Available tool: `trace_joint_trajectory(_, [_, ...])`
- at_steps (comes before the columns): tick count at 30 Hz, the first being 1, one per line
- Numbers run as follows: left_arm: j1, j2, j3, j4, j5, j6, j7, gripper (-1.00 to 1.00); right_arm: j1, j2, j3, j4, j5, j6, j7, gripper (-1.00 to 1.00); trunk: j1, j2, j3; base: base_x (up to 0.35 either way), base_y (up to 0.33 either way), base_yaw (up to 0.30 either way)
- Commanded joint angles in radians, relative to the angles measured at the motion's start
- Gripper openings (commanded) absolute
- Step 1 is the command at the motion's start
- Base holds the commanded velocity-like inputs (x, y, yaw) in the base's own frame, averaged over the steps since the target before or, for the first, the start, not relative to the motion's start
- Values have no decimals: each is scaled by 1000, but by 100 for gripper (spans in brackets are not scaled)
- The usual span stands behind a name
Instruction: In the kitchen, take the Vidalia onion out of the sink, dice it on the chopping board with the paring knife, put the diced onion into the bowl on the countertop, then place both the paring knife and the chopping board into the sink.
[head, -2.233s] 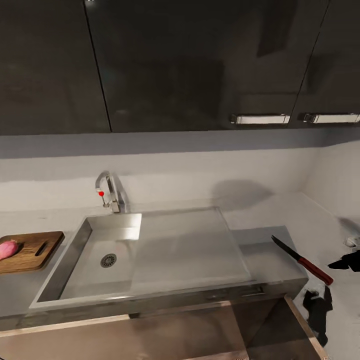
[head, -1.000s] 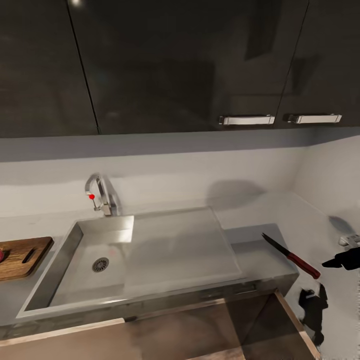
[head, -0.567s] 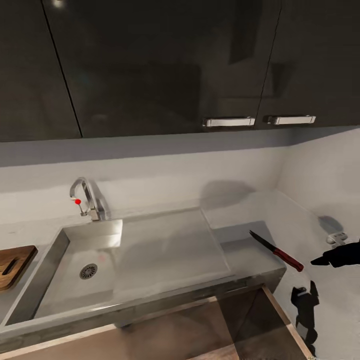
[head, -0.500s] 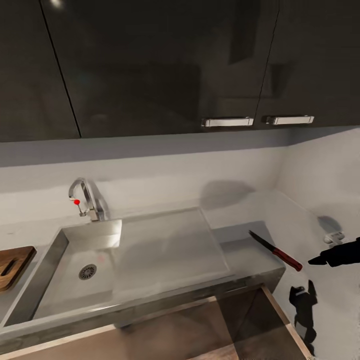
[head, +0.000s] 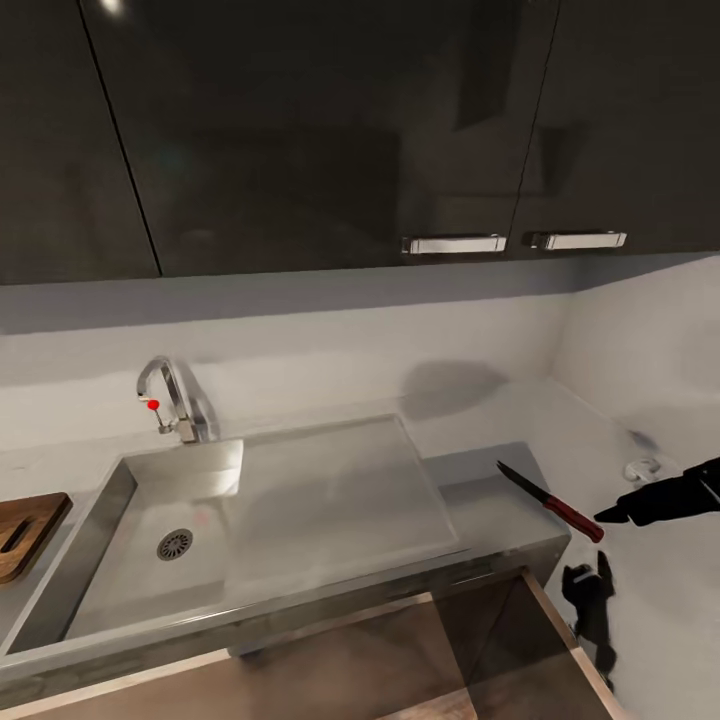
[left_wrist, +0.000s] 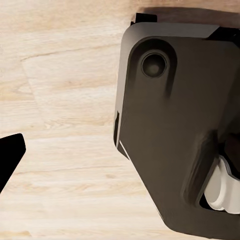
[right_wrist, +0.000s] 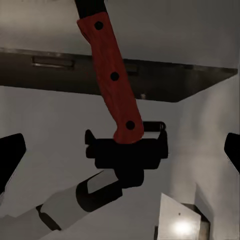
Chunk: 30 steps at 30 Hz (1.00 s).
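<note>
1. We see the paring knife (head: 551, 502) lying on the countertop (head: 500, 505), just right of the sink (head: 330, 490).
2. Our right gripper (head: 607, 516) is just beside the knife's red handle, not touching it. Its fingers (right_wrist: 11, 150) are spread wide.
3. The chopping board (head: 25, 530) lies left of the sink.
4. Our left gripper (left_wrist: 7, 160) hangs over the wooden floor (left_wrist: 65, 100). We cannot tell its jaws.

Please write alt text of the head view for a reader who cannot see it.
A black robot hand reaches from the right toward the red handle of a knife lying on the grey countertop right of a steel sink. A chopping board shows at the left edge, with glossy black cabinets above.
</note>
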Motion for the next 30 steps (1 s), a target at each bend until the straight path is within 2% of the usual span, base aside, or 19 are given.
trace_joint_trajectory(1, [-1,0,-8,1,10,3,-1,100,-1,2,-9,-3,4,9,4,100,1,-2,-2,0,0,0])
trace_joint_trajectory(5, [-1,1,-8,1,10,2,-1,100,-1,18,-10,-8,5,-6,-4,100,1,-2,-2,0,0,0])
trace_joint_trajectory(9, [-1,0,-8,1,10,2,-1,100,-1,24,-10,-9,5,-8,-18,100,1,-2,-2,0,0,0])
trace_joint_trajectory(30, [-1,0,-8,1,10,1,-1,100,-1,24,-13,-31,5,-8,-24,100,1,-2,-3,0,0,0])
